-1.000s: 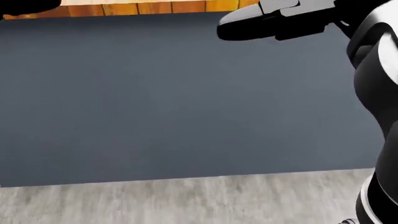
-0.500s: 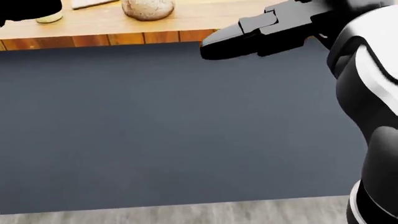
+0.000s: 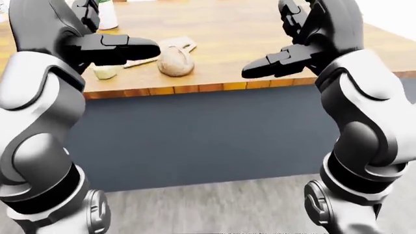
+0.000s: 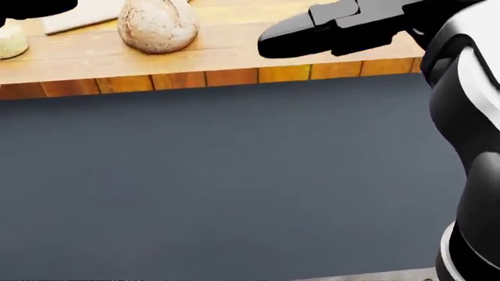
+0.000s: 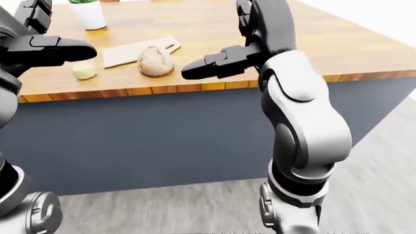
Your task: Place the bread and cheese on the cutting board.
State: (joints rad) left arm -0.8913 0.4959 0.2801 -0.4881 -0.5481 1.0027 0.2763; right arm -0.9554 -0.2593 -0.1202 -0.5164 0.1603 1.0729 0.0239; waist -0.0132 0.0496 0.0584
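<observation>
Now we stand before the wooden counter (image 5: 214, 58) with both arms raised and nothing in either hand. Starting at the left of the right-eye view, our left hand (image 5: 49, 48) hovers with its fingers spread and released, just above the pale lump of cheese (image 5: 83, 71), which sits on the wood near the counter's edge. At two o'clock from the cheese lies the cutting board (image 5: 127, 52), and the round bread (image 5: 154, 62) rests at the board's five o'clock, touching or overlapping its lower edge; we cannot tell which. A potted plant (image 5: 88, 14) stands at twelve o'clock from the cheese. Further right, our right hand (image 5: 221, 63) hangs open at three o'clock from the bread, clear of it.

To do this step well, we judge that we should lower the left hand straight over the cheese, close round its sides, and carry it to bare board so it does not knock the bread. The right hand should come at the bread from its three o'clock side, keeping low.

In the head view we see the counter's edge, the bread, part of the cheese, a corner of the board, one dark finger of the left hand, and our right hand and arm; the eye views alone show both hands, the plant and most of the board.
</observation>
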